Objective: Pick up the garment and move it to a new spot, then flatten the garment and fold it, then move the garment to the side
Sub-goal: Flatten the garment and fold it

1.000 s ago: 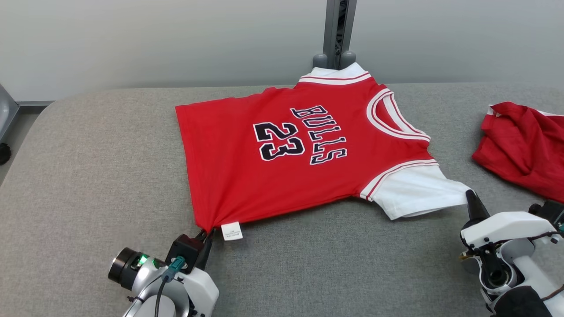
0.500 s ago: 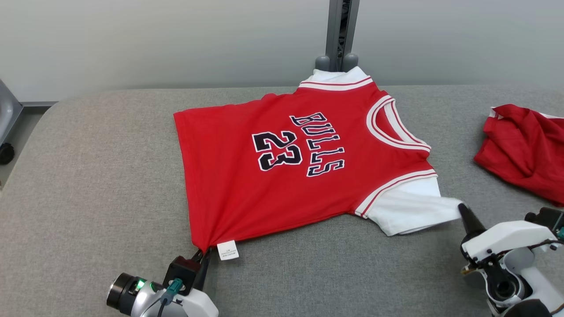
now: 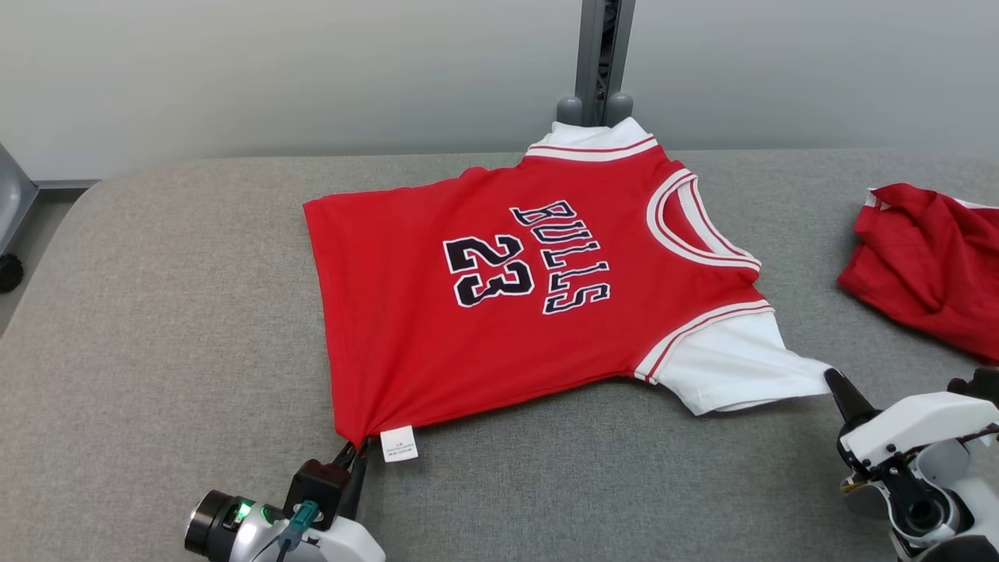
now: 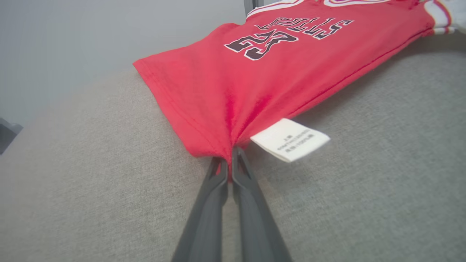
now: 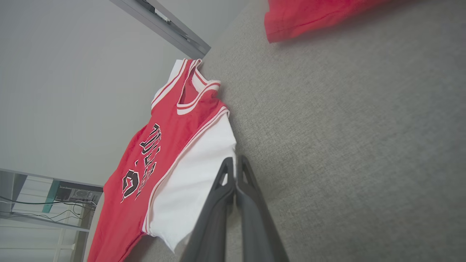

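Observation:
The garment is a red jersey with white sleeves and the print "BULLS 23". It lies spread face up on the grey padded table. My left gripper is shut on its near hem corner, beside a white label. In the left wrist view the fingertips pinch the bunched red cloth next to the label. My right gripper is shut on the tip of the near white sleeve. The right wrist view shows that gripper closed on the sleeve's edge.
A second red garment lies crumpled at the table's right side, and its edge shows in the right wrist view. A grey metal post rises behind the far edge, by the jersey's far sleeve. Bare table surface lies to the left and in front.
Both grippers have drawn back toward me, each still holding the garment. The hem corner and the sleeve tip have slid nearer, and the cloth is pulled tauter.

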